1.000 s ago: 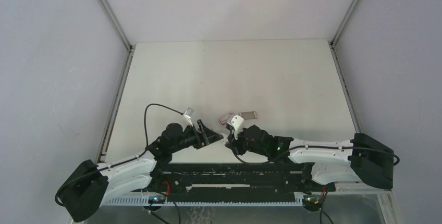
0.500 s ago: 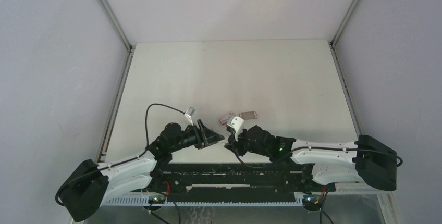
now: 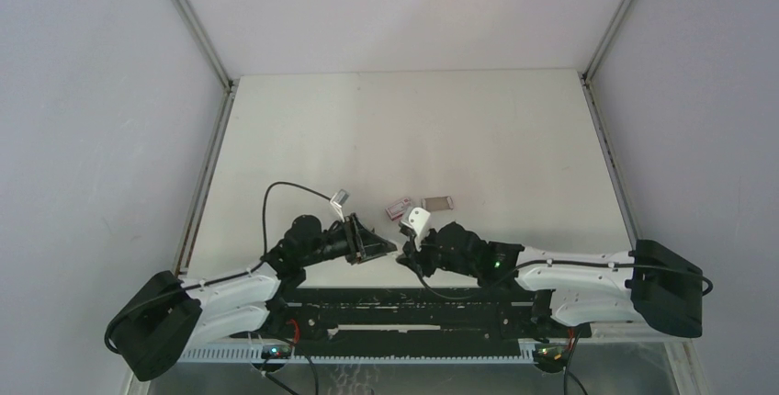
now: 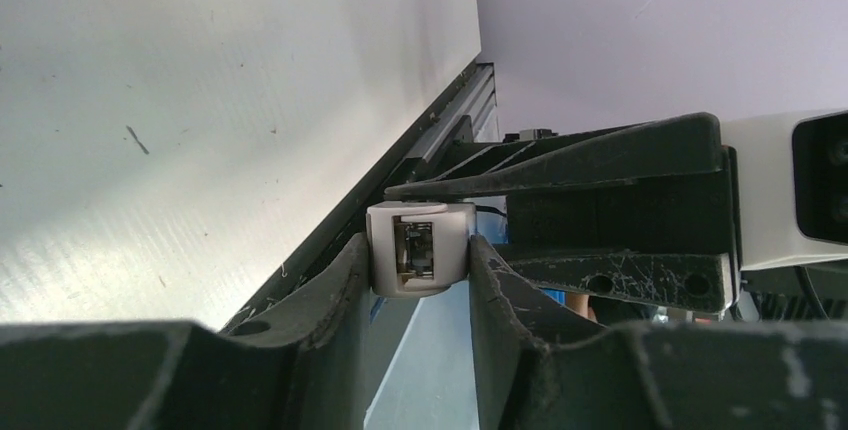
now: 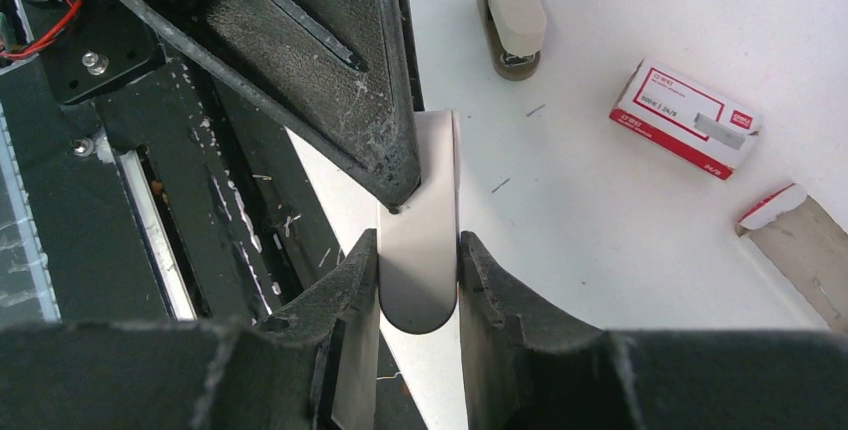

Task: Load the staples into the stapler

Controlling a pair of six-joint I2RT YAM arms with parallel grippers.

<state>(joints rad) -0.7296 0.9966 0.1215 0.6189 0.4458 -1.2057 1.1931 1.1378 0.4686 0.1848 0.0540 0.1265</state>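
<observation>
While both arms meet low over the near edge of the white table (image 3: 413,129), we enter the lot as follows.

Item one: tiny white plastic mini stapler (image 5: 424,200), off the table, carried between the two grippers. Left gripper (image 4: 418,255): fingers clamped on one end, whose open face shows a metallic channel inside. Right gripper (image 5: 418,250): fingers clamped on the rounded other end. The two grippers' tips come very close together.

Item two: short silvery-grey strip of staples (image 5: 713,127), entered with reserve. It shows on the top face of the small red-and-white cardboard box (image 5: 665,98) lying on the table, and we cannot rule out that it is print. Neither gripper touches it.

Item three: opened brown cardboard sleeve with a red-and-white flap (image 5: 800,240), near the box.

Item four: small beige-topped, dark-based object (image 5: 512,15), on the table apart from the box. We cannot tell whether it belongs to the stapler.

Step in hand, by our judgement: getting the stapler held so that its channel is exposed; loading is not yet begun.

Next move, as we judge it: one gripper alone must hold the stapler firm with the channel open. The other must let go, pinch the strip by its long sides and line it up squarely, since the channel looks narrow.
</observation>
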